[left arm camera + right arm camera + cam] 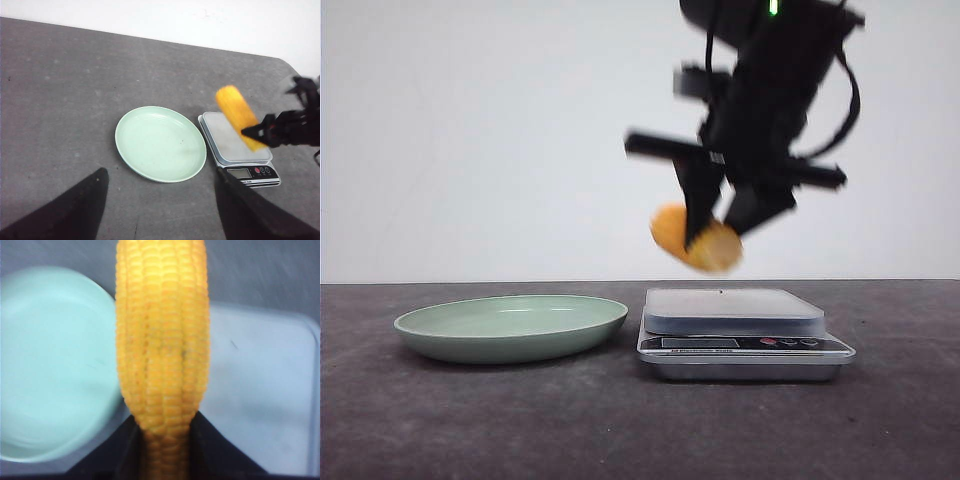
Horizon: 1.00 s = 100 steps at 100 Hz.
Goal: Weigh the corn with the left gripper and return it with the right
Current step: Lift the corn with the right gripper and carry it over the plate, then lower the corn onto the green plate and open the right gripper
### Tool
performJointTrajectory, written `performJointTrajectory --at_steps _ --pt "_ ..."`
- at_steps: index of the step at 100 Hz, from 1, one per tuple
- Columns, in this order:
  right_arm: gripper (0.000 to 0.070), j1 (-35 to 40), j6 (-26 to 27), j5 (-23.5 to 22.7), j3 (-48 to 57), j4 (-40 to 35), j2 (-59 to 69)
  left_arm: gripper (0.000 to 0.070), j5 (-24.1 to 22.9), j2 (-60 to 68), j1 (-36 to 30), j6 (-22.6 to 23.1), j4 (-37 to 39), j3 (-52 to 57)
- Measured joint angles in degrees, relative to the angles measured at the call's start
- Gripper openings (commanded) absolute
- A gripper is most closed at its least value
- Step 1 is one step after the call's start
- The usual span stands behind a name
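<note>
Scale display (698,343) digits too blurred.

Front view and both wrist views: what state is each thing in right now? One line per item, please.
corn: lifted in the air above the scale, clamped between the right claw's fingers.
right claw: shut on the corn.
left claw: open, holding nothing, fingers spread wide.
scale: platform bare; display too small to read.
plate: empty, flat on the table beside the scale.
</note>
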Motion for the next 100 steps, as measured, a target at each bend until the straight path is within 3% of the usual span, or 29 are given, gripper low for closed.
performJointTrajectory --at_steps 33,61,91,96,100 --pt "0.0 8.0 -1.0 0.1 8.9 9.6 0.9 0.0382 0.0 0.0 0.0 0.0 1.6 0.0" --pt "0.0 9.5 -0.9 0.3 16.0 9.5 13.4 0.0382 0.0 0.0 0.0 0.0 1.6 0.0" --pt "0.0 9.4 3.4 1.6 16.2 8.9 23.5 0.0382 0.0 0.0 0.0 0.0 1.7 0.0" --pt "0.0036 9.5 3.9 1.5 16.2 8.8 24.5 0.0383 0.0 0.0 0.0 0.0 1.7 0.0" --pt "0.0156 9.6 4.3 1.2 16.2 8.8 25.1 0.0382 0.0 0.0 0.0 0.0 1.7 0.0"
